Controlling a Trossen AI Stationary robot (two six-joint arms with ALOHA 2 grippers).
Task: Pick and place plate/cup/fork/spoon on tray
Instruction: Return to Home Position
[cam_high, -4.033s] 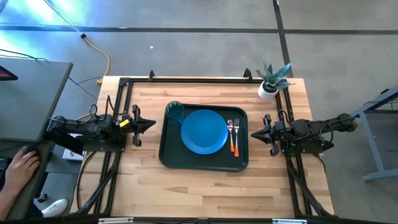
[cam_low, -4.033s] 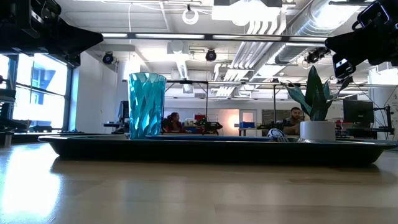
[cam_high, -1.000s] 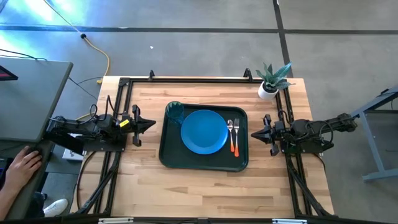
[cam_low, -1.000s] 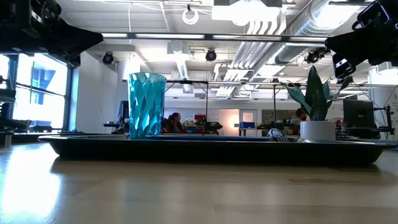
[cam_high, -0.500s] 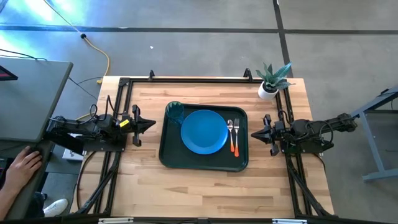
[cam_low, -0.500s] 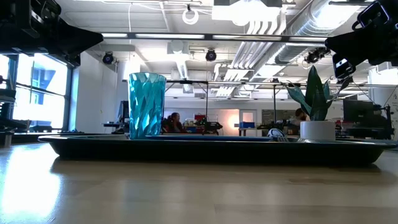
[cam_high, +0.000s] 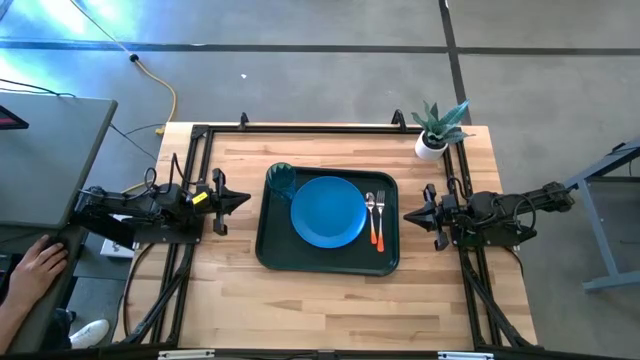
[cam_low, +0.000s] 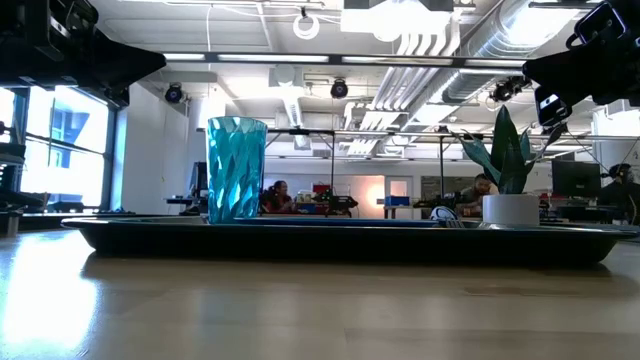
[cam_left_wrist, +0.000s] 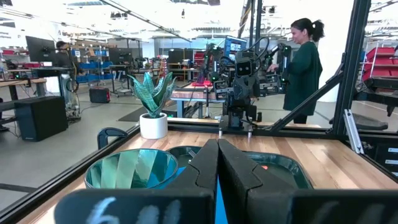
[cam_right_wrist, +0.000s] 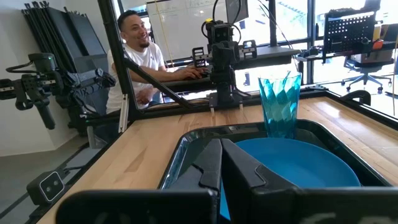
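Pale wood bench (cam_high: 300, 300), planked, with a black frame along its edges. We note a white pot with a spiky green plant (cam_high: 434, 132) at the bench's 1 o'clock corner, well clear of everything else. A grey desk (cam_high: 45, 150) stands off the 9 o'clock side, and a person's hand (cam_high: 35, 265) rests beside it. Across the room we see a person in a dark green top (cam_left_wrist: 303, 65) in the left wrist view and a seated person in a white shirt (cam_right_wrist: 140, 59) in the right wrist view. Nothing lies between either arm and the tray.

Dark green tray (cam_high: 275, 255) sits mid-bench, rounded corners, raised rim. On it we find the bright blue plate (cam_high: 328, 211), roughly central. The teal cup (cam_high: 281, 181) stands upright at the plate's 10 o'clock, just beside its rim; from the low view its faceted wall shows clearly. At the plate's 3 o'clock lie the spoon (cam_high: 370, 212) and the fork (cam_high: 379, 218), side by side, metal heads toward 12 o'clock, orange handles toward 6. All four items are inside the tray.

Left hand (cam_high: 243, 198) waits at the tray's 9 o'clock, clenched and empty, tip aimed at the tray. Right hand (cam_high: 409, 215) waits at 3 o'clock, likewise clenched on nothing, apart from the rim.
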